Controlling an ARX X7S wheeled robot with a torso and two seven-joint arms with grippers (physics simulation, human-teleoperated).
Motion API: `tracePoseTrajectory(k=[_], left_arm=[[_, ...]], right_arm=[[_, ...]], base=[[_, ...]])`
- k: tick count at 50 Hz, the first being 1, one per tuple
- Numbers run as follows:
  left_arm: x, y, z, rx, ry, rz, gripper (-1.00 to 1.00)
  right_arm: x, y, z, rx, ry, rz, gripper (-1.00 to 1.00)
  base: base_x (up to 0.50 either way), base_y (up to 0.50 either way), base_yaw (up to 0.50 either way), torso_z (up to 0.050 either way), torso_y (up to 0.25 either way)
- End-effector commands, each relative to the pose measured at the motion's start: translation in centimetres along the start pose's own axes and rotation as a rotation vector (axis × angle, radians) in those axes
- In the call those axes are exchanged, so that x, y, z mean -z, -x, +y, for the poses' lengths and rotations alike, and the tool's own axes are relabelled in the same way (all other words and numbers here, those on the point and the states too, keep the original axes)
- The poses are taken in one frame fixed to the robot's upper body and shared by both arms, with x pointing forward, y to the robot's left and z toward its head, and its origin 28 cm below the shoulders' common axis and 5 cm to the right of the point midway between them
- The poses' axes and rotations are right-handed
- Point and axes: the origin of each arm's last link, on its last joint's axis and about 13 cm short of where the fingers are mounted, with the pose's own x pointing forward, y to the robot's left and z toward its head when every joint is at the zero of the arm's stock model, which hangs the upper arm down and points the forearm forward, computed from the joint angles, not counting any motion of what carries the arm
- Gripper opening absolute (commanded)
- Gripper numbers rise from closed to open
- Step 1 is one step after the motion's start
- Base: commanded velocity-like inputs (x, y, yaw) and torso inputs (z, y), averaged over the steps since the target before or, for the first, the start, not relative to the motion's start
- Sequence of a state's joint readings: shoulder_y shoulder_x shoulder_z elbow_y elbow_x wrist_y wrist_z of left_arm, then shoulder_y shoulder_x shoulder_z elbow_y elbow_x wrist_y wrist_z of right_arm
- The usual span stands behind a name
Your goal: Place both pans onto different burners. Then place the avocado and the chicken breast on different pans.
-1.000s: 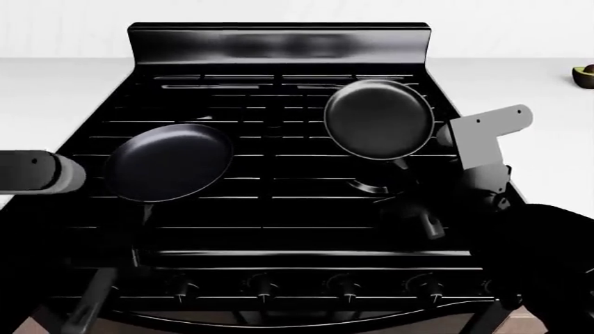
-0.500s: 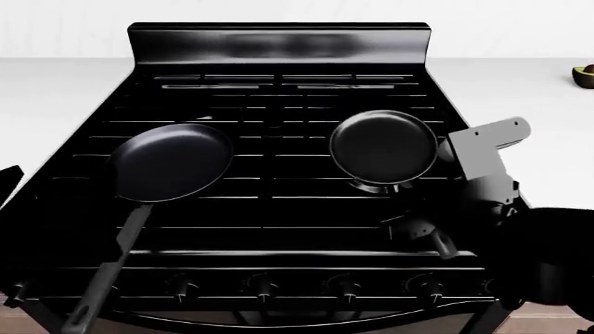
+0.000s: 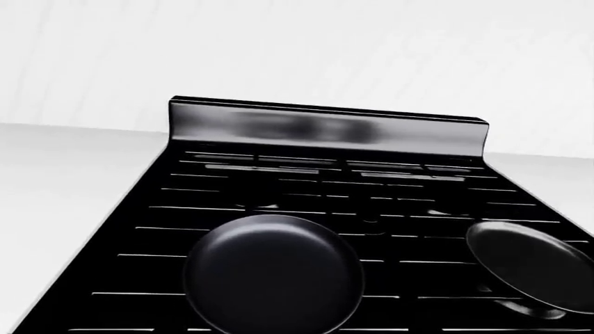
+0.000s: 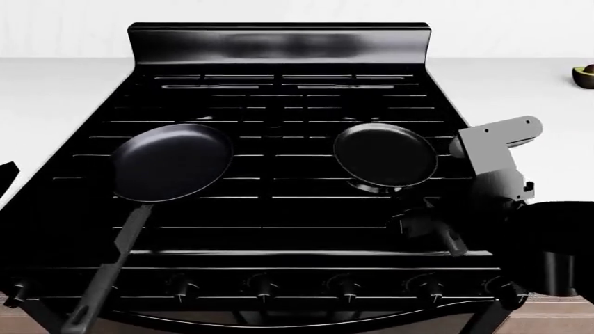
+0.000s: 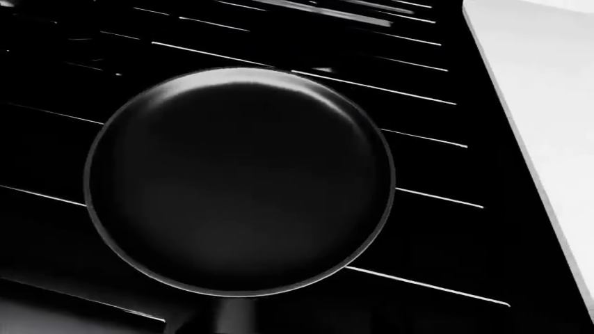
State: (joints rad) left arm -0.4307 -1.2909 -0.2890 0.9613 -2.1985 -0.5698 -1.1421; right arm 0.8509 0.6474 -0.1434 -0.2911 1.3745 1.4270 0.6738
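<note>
Two pans on the range [image 4: 278, 42] right now. The left pan [image 4: 172, 161] sits flat on the grate bars over the front-left burner, its long handle [image 4: 110, 268] trailing off toward the knobs, with the left gripper still close beside it. That one looks placed.

The right pan [image 4: 385, 154] is over the front-right burner [image 4: 376, 186], and the right gripper [image 4: 429, 226] is down at the pan's handle end, just behind the rim. From the wrist camera the pan's round bowl [image 5: 239, 179] fills the space straight ahead of the jaws, with the handle stub running back toward them. Everything there is black on black, so I cannot tell how wide the jaws stand or whether they grip the handle. The pan looks slightly tipped in the left wrist view [image 3: 529, 264], so I'd judge it not quite settled and the gripper not yet clear of it.

The left gripper is hard to make out against the black range; its camera looks across the range from the front, both pans ahead of it.

What remains? All the food. The avocado [image 4: 583, 75] lies on the white counter [image 4: 519, 83], well away from the right gripper, past the range's far-right corner. The chicken breast is nowhere in view. So: roughly halfway, pans nearly finished, both food placements left.
</note>
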Motion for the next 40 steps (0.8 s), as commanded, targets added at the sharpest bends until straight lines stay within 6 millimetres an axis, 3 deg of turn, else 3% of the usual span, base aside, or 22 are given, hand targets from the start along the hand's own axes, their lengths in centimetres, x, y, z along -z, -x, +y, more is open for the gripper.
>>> tracePoseTrajectory(k=[1,7,14,22,40], left_arm=[[0.1,0.1,0.0,0.005,-0.002,-0.003,1.00],[0.1,0.0,0.1,0.008,-0.001,-0.003,1.00],[0.0,0.3,-0.1,0.009,0.004,-0.008,1.00],[0.1,0.1,-0.1,0.018,0.009,-0.013,1.00],[0.4,0.5,0.1,-0.002,0.006,-0.039,1.00]], right_arm=[[-0.1,0.2,-1.0,0.152,0.012,0.022,1.00],[-1.1,1.8,-1.0,0.163,0.003,-0.041,1.00],[-2.7,5.1,-0.7,0.140,-0.023,-0.189,1.00],[-3.0,8.1,-0.4,0.096,-0.065,-0.315,1.00],[-1.5,8.2,0.4,0.057,-0.076,-0.424,1.00]], base=[[0.00,0.00,0.00,0.000,0.000],[0.00,0.00,0.00,0.002,0.000],[0.00,0.00,0.00,0.000,0.000],[0.00,0.00,0.00,0.001,0.000],[0.00,0.00,0.00,0.000,0.000]])
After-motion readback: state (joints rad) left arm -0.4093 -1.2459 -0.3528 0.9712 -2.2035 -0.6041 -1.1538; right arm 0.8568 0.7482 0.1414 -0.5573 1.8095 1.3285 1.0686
